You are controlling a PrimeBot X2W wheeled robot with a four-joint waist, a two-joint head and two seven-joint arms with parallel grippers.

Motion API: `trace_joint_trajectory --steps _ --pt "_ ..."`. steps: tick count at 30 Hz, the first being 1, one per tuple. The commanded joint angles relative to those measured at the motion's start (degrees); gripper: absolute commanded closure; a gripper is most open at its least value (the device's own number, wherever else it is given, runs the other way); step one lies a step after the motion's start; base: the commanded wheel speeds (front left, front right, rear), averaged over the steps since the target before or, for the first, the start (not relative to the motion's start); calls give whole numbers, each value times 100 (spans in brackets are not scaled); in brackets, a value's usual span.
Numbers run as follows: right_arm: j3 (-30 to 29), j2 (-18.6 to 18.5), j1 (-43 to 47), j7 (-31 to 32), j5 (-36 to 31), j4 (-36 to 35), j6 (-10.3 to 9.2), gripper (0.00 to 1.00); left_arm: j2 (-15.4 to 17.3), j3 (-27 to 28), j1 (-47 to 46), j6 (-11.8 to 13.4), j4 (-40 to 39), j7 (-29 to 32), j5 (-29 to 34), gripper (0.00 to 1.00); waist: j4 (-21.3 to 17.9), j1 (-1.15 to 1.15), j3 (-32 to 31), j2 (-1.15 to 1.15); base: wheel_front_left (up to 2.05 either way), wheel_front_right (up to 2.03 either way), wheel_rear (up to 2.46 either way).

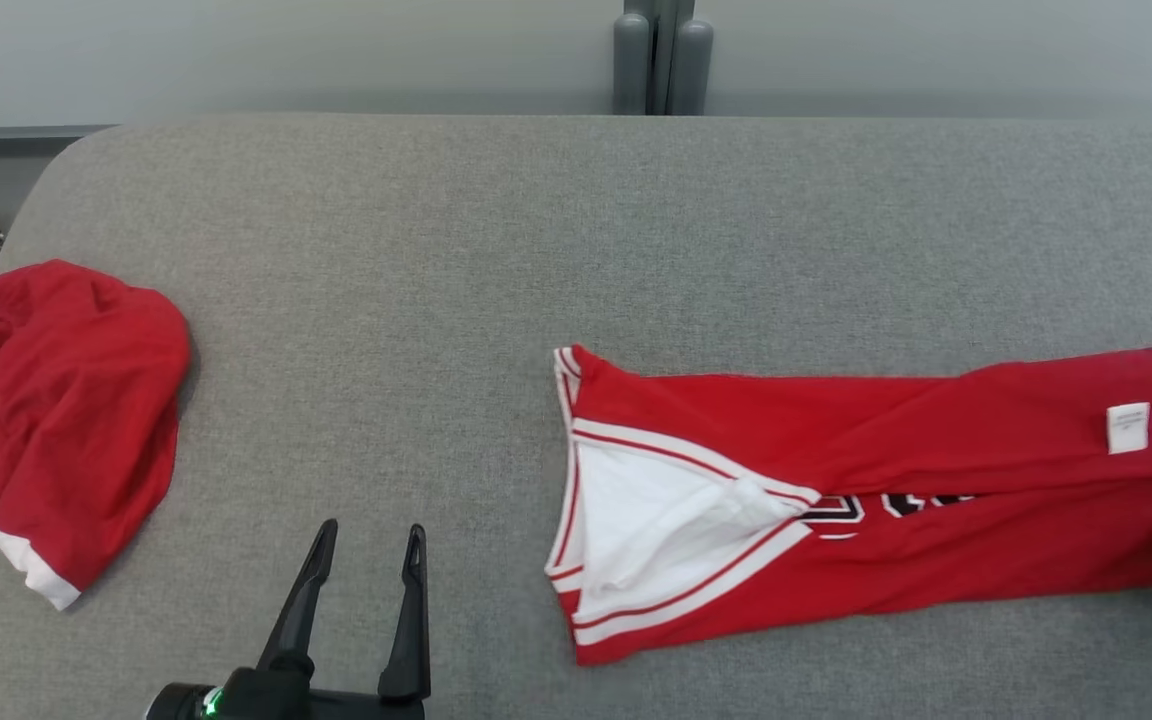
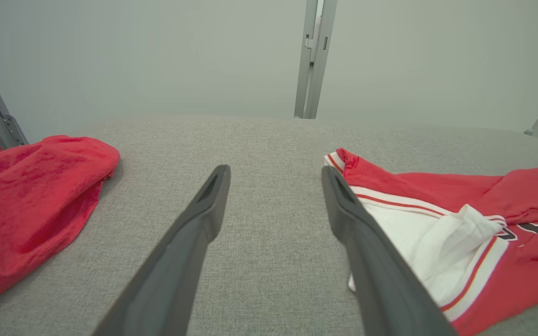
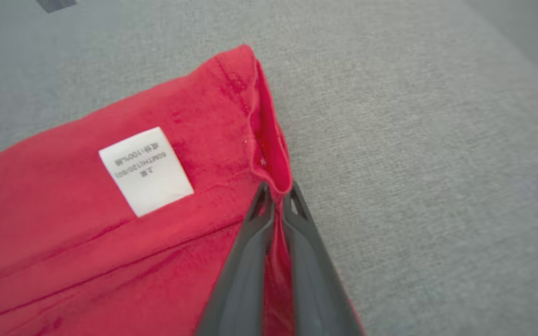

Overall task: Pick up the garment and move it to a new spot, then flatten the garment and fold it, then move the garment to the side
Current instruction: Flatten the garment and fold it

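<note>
Right gripper (image 3: 277,192) is clamped tight on the hem of the red garment (image 1: 936,430), beside its white label (image 3: 145,170); I see that garment stretched out across the right side of the grey table (image 1: 436,300). Left gripper (image 1: 372,530) hovers spread wide, holding nothing.

A white care label (image 3: 146,171) is sitting on the red jersey (image 1: 936,430), at the jersey's end nearest the right edge of the grey surface (image 1: 436,250). In the right wrist view its grey print is showing upside down. The middle line is reading "60MTH(120/60)", and another line is carrying "100%" among small Chinese characters too fine to make out. Black, white-edged lettering (image 1: 841,510) is peeking from under a fold across the jersey's middle, with too little showing to read.
</note>
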Motion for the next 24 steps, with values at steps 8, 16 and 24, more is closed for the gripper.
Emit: trace_joint_trajectory --steps 8,16,24 --pt "99 -547 -134 -127 -529 -795 -18 100 -2 114 -178 -116 41 -1 110 0 -261 0 172 0 0 0 0" --pt "321 6 322 451 -1066 -2702 -17 100 -2 34 -60 -106 152 -1 84 0 -255 0 -97 0 0 0 0" --pt "810 992 1202 1199 -1606 -4685 -17 100 -1 -61 39 -127 241 -1 34 0 78 0 -404 0 0 0 0"
